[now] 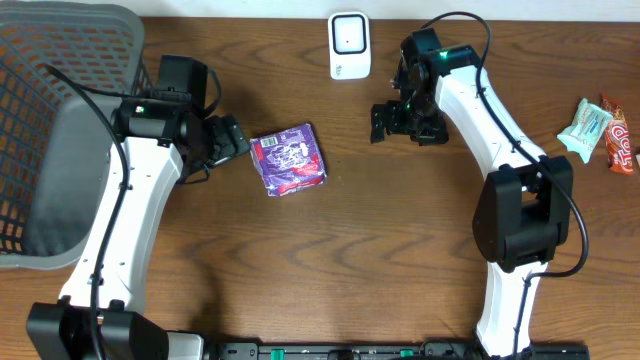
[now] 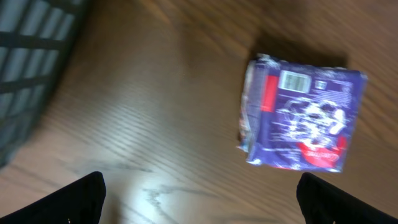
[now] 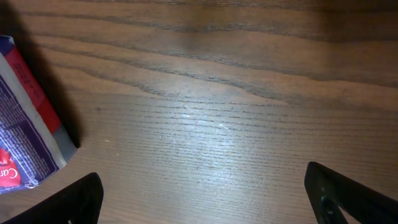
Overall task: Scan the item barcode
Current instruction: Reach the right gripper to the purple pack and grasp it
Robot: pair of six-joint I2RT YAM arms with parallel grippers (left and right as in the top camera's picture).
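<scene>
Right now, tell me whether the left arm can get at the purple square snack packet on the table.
Probably yes: the open left gripper sits right beside the purple square snack packet, with nothing between them.

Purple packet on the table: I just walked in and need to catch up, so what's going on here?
Nothing is holding it. The purple packet lies flat on the wooden table with its barcode facing up. The left gripper hangs open right beside it, and the right gripper is open near the white scanner. More snacks wait at the right edge.
</scene>
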